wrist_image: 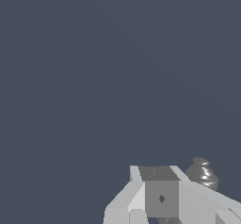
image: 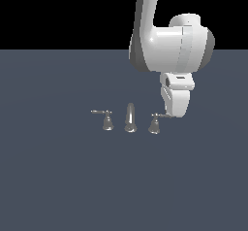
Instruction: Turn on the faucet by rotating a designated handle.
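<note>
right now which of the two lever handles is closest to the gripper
The designated handle, on the exterior view's right of the central spout. Its lever points toward the gripper, which sits at its tip. The twin handle stands beyond the spout.

A flat, dark blue-grey surface (wrist_image: 94, 77) fills nearly the whole wrist view, bare of any marking. The claw (wrist_image: 160, 197) shows as pale grey blocky parts around a darker grey square face with a small diamond mark in its middle. Whether its jaws stand apart or together cannot be told. Just beside it, and partly hidden behind one pale finger (wrist_image: 202, 199), sits a small shiny chrome handle (wrist_image: 202, 172), rounded and ridged.
</note>
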Robot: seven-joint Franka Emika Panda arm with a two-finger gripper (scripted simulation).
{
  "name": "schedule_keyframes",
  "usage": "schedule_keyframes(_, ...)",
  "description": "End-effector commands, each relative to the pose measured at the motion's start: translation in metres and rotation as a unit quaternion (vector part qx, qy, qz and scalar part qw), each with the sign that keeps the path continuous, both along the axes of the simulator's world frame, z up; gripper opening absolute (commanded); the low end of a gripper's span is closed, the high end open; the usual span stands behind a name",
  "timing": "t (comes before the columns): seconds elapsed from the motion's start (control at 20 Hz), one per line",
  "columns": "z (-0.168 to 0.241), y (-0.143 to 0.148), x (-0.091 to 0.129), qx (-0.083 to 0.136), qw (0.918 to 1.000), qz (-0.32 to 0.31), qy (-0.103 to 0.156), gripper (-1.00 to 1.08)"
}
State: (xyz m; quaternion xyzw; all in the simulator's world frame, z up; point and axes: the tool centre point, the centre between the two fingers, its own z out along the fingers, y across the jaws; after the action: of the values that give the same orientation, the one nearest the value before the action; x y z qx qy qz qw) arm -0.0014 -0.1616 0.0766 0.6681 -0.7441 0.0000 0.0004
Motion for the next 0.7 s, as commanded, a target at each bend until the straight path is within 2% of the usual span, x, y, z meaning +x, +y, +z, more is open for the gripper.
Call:
schedule_keyframes(0.0,0.000,-0.003,-0.009,0.000,1.0000,0.000,0.000,-1.00)
schedule_keyframes(0.15,0.000,-0.007,-0.019,0.000,1.0000,0.000,0.000,-1.00)
schedule_keyframes(0.25,0.000,0.000,-0.011,0.001,1.0000,0.005,-0.004,-1.00)
schedule_keyframes(0.65,0.000,0.005,-0.038,0.000,1.0000,0.002,-0.002,-1.00)
